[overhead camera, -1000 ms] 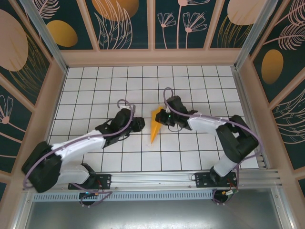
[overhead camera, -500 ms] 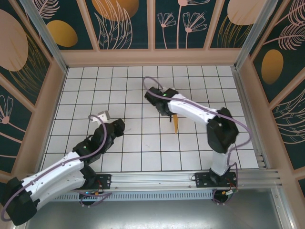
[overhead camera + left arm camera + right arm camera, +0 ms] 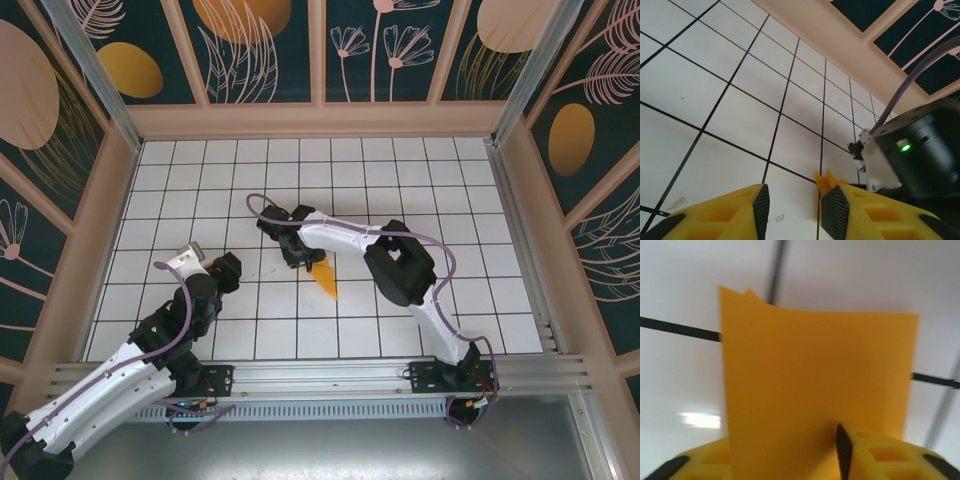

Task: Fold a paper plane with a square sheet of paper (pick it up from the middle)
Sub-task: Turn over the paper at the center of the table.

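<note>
1. The partly folded, pointed orange-yellow paper lies near the middle of the white tiled table. Its tip points to 5 o'clock.
2. The folding does not look done. It is a partly folded sheet now, not a flat square.
3. The right gripper sits at 11 o'clock from the paper. Its fingers are spread, with the wide end of the paper between them. I cannot tell if they touch it.
4. The left gripper is at 9 o'clock from the paper, fingers spread, holding nothing.
5. I think more folding is left to do.
</note>
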